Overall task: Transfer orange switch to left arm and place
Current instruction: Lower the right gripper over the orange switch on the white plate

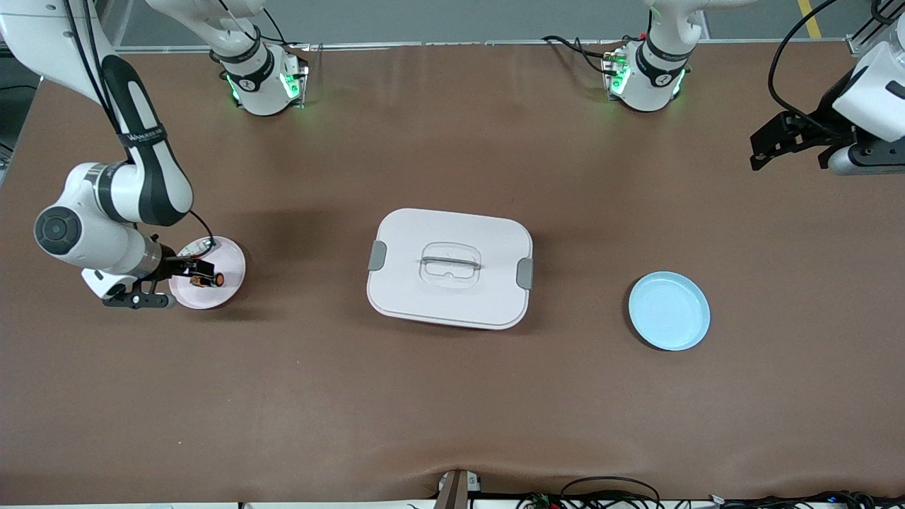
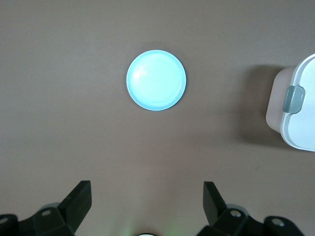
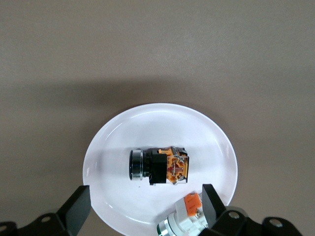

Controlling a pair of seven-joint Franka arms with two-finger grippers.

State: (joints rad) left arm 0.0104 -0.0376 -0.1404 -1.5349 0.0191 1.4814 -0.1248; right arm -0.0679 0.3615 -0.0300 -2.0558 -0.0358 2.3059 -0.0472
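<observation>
The orange switch [image 1: 206, 281], a stubby black part with an orange body, lies on its side on a small pink plate [image 1: 230, 263] toward the right arm's end of the table. My right gripper [image 1: 191, 271] hangs just above that plate, open, with nothing between its fingers. In the right wrist view the orange switch [image 3: 160, 166] rests mid-plate [image 3: 113, 147], just ahead of the open right gripper [image 3: 146, 197]. The white box [image 1: 424, 233] with grey clips stands at the table's middle. My left gripper [image 1: 774, 143] waits high over the left arm's end, open and empty [image 2: 146, 191].
A second small white part with an orange tab [image 3: 186, 216] lies on the pink plate beside the switch, close to one right finger. A light blue plate [image 1: 669, 311] [image 2: 156, 80] sits empty between the box [image 2: 298, 110] and the left arm's end.
</observation>
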